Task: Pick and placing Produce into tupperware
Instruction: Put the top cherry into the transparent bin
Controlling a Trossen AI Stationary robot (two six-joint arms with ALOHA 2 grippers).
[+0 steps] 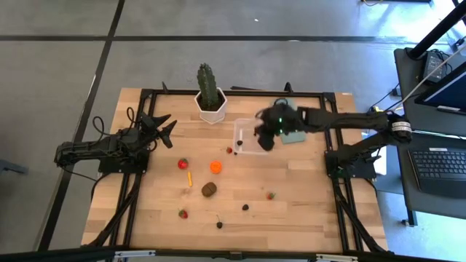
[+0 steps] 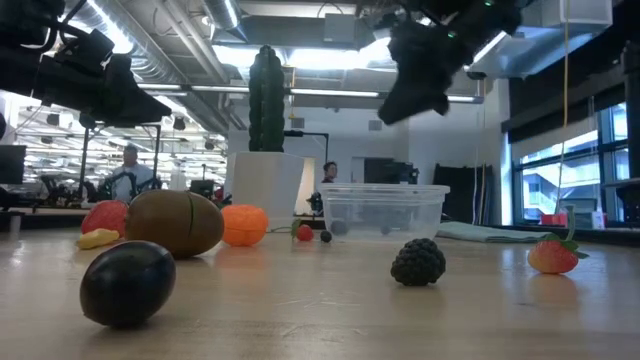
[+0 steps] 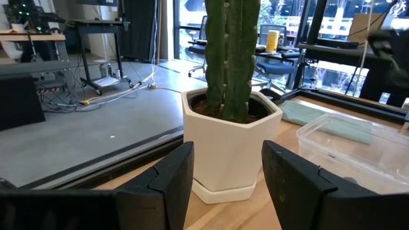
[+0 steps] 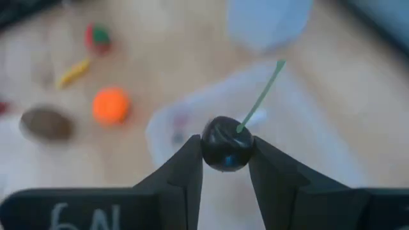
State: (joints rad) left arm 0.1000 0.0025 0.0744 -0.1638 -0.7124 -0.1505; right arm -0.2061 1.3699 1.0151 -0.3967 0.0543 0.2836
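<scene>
My right tool (image 4: 225, 167) is clamped on a dark cherry (image 4: 226, 143) with a green stem, which only its wrist view shows; from above I just see it hovering over the tupperware (image 1: 247, 137). My left tool (image 1: 164, 127) waits, fingers apart, near the cactus (image 1: 208, 84).

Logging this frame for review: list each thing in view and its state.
right gripper: shut on dark cherry, above the tupperware
tupperware: open, upright, one small dark item inside
left gripper: open, idle near the cactus
cactus: upright
cloth: folded, flat beside the tupperware
orange ball: loose on table
</scene>
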